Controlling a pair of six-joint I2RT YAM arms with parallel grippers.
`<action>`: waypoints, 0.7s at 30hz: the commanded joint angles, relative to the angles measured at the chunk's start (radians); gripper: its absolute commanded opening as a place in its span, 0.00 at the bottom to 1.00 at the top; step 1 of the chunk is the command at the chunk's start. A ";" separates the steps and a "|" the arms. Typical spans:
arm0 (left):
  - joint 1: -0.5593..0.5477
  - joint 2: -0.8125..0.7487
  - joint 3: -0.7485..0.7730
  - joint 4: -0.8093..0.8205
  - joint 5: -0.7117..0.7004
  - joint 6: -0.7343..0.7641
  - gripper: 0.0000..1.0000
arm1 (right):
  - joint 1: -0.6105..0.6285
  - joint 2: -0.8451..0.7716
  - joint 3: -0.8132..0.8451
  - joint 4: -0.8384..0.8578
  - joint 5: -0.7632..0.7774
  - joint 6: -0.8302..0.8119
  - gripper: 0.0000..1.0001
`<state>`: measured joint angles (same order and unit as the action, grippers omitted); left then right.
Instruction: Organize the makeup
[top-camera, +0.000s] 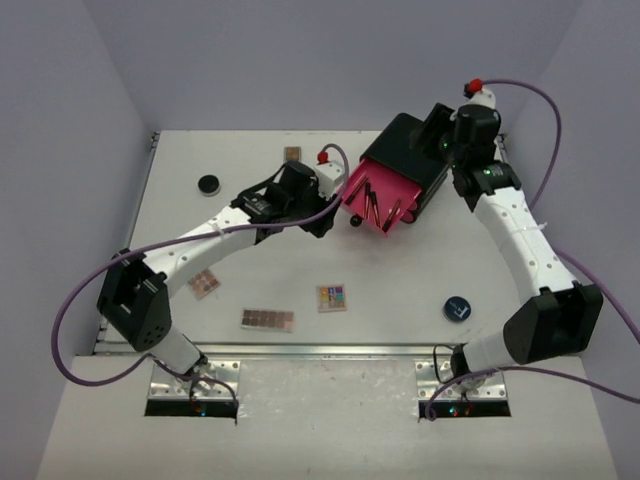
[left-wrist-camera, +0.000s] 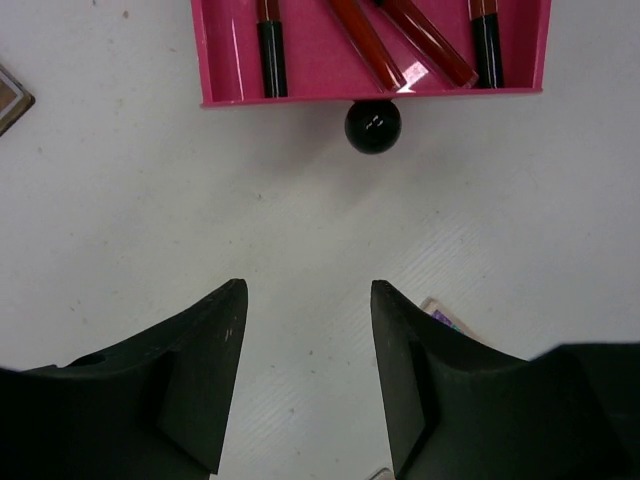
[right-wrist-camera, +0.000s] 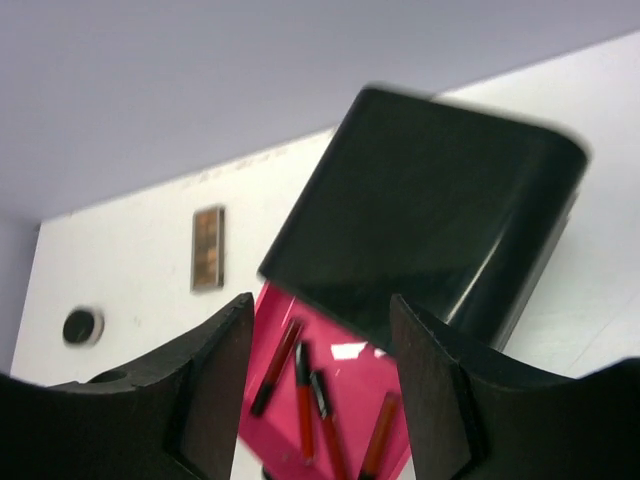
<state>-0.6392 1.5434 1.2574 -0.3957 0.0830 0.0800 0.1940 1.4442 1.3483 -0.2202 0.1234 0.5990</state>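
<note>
The left gripper (left-wrist-camera: 308, 298) is partly open and empty, its matte black wedge-shaped fingers (left-wrist-camera: 205, 380) over the white table (left-wrist-camera: 120, 220). Just ahead sits a glossy round knob (left-wrist-camera: 373, 126) on the pink plastic drawer (left-wrist-camera: 310, 60), where thin dark red pencils (left-wrist-camera: 365, 45) lie. The right gripper (right-wrist-camera: 322, 310) is also parted, holding nothing, above the shiny round-cornered black box (right-wrist-camera: 430, 220). The rest is scattered flat on the table: a long brown palette (top-camera: 268, 319), a square multicoloured palette (top-camera: 332, 298) and a round black compact (top-camera: 209, 184).
</note>
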 joint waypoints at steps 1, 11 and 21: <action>-0.084 0.081 0.082 0.028 -0.143 0.024 0.51 | -0.068 0.091 0.132 -0.028 0.030 -0.058 0.57; -0.149 0.222 0.140 0.029 -0.167 0.008 0.56 | -0.089 0.378 0.396 -0.058 0.057 -0.142 0.58; -0.175 0.318 0.214 0.086 -0.287 0.013 0.54 | -0.094 0.452 0.368 -0.008 0.051 -0.195 0.56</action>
<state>-0.8104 1.8336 1.4229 -0.3775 -0.1486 0.0967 0.1040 1.8991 1.6936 -0.2898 0.1578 0.4614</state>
